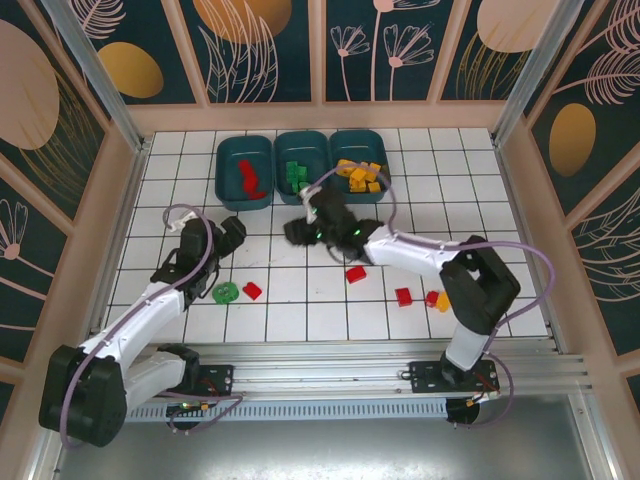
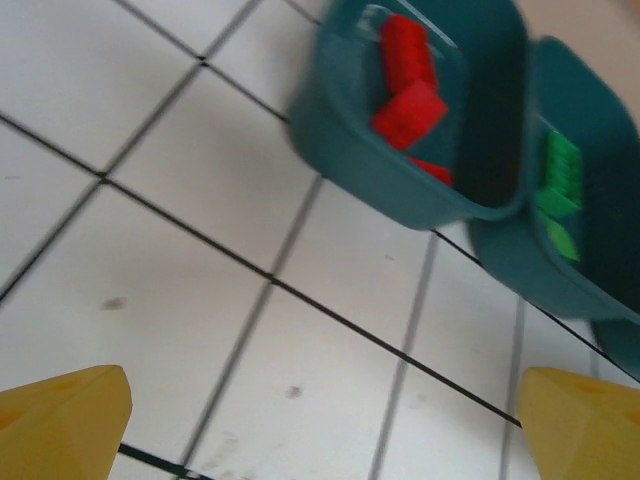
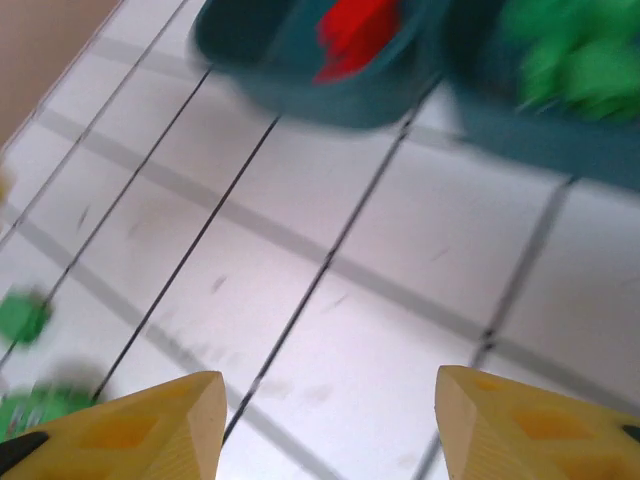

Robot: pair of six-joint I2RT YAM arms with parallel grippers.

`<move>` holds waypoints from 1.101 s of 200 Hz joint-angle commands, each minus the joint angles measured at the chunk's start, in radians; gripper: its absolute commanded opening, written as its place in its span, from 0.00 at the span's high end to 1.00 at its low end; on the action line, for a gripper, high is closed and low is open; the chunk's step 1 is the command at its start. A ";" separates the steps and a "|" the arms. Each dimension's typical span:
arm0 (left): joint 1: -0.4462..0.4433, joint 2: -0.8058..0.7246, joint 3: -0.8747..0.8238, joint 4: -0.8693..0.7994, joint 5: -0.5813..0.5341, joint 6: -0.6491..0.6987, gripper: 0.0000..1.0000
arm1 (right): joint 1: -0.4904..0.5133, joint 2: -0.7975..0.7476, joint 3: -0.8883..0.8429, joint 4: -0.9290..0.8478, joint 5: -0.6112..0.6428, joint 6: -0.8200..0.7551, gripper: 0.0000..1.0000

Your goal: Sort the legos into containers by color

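The right gripper [image 3: 328,390], fingers apart and empty, hovers over bare tiles at six o'clock of the green tub [image 1: 312,148]. The left gripper [image 2: 320,415] gapes wide, empty. A red lego [image 1: 355,273] and a green lego [image 1: 226,292] lie loose farther toward six o'clock.

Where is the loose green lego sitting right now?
In the top view, the green lego lies on the left side of the table, right beside a red lego and just on the near side of the left pincer.
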 commanded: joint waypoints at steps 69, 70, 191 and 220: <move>0.151 -0.018 0.005 0.000 0.079 -0.059 0.01 | 0.256 0.289 0.146 -0.036 -0.064 -0.204 0.30; 0.151 -0.017 0.005 0.001 0.080 -0.058 0.01 | 0.257 0.292 0.147 -0.037 -0.063 -0.206 0.30; 0.151 -0.017 0.023 0.002 0.110 -0.029 0.01 | 0.223 0.275 0.184 -0.017 0.103 -0.220 0.73; 0.150 -0.032 0.032 -0.008 0.116 -0.022 0.01 | 0.116 0.204 0.236 0.029 0.105 -0.199 0.74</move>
